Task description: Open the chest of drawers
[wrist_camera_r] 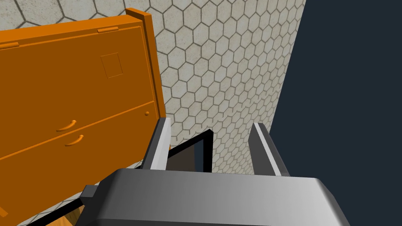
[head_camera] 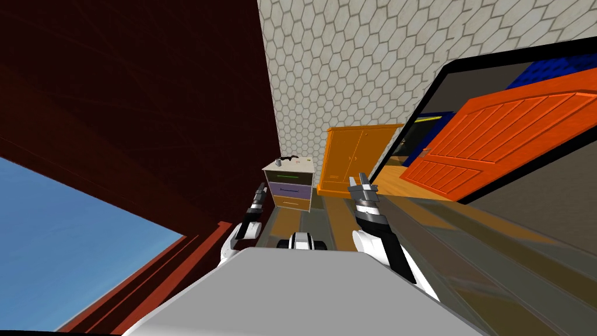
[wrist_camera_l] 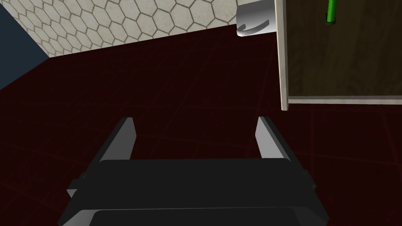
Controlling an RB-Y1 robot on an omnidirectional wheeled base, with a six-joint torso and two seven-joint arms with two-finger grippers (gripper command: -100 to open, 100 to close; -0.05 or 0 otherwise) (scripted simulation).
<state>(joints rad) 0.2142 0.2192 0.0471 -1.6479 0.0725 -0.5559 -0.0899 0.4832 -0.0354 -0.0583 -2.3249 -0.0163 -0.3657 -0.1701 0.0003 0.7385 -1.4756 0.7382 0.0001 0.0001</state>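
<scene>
Chest of drawers [head_camera: 290,185], centre frame: matt cream casing, top drawer front [wrist_camera_l: 341,51] showing dark wood grain, its green handle [wrist_camera_l: 331,11] glossy. Hexagon-tiled wall [head_camera: 350,70] looks matt, with grooved joints. Orange cabinet [head_camera: 350,160] is smooth; floor [head_camera: 335,219] is glossy, mirroring it.

1. Chest of drawers [wrist_camera_l: 337,55], left wrist view: cut by the frame. I get one corner of a brown drawer front, and its green handle [wrist_camera_l: 331,11] runs off the edge.
2. Grey object [wrist_camera_l: 253,19] against the chest's pale edge: cut by the frame, kind unclear.
3. Head view: dark item [head_camera: 288,157] on the chest, too small to name.
4. Orange cabinet [wrist_camera_r: 74,90], right wrist view: cut by the frame, lower corner behind my right gripper [wrist_camera_r: 210,122].
</scene>
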